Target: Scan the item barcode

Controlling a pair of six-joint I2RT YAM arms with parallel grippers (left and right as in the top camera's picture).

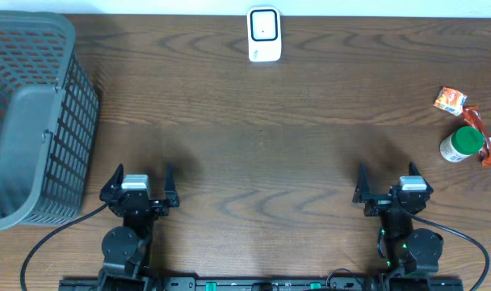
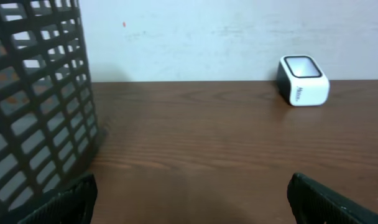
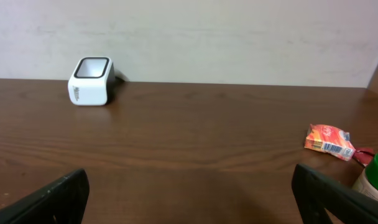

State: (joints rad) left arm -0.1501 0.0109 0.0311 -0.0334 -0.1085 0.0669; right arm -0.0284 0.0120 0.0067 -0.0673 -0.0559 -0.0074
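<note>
A white barcode scanner (image 1: pixel 264 35) with a dark window stands at the far middle of the table; it also shows as the scanner (image 2: pixel 303 80) and the scanner (image 3: pixel 91 81) in the wrist views. Items lie at the far right: an orange packet (image 1: pixel 450 99), a green-capped white bottle (image 1: pixel 461 145) and a red wrapper (image 1: pixel 489 144). The orange packet (image 3: pixel 329 141) and the bottle (image 3: pixel 375 176) show at the right of the right wrist view. My left gripper (image 1: pixel 140 179) and right gripper (image 1: pixel 388 179) rest near the front edge, both open and empty, the right one close to the bottle.
A large dark grey mesh basket (image 1: pixel 35 113) fills the left side of the table, close to the left arm; its wall (image 2: pixel 33 106) fills the left of the left wrist view. A pale wall runs behind the table's far edge.
</note>
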